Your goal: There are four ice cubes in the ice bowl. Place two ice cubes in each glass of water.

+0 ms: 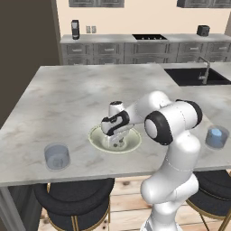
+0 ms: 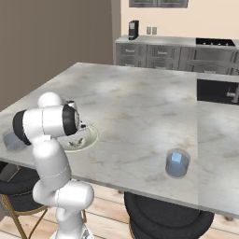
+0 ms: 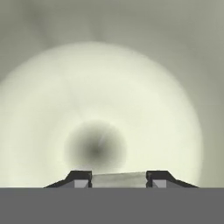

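The gripper is closed on an ice cube low in the ice bowl; the empty glass stands left of it. The right glass already holds ice.

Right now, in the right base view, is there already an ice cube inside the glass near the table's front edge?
Yes, a light blue ice cube sits inside the clear glass there.

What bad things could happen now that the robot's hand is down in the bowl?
1. The tool pinches a tiny ice cube only at its fingertips, so it might slip out when lifted.
2. The tool sits low inside the ice bowl, so a careless lift could bump the rim.
3. Each glass of water stands near the counter's edge; a clumsy drop could knock one off.
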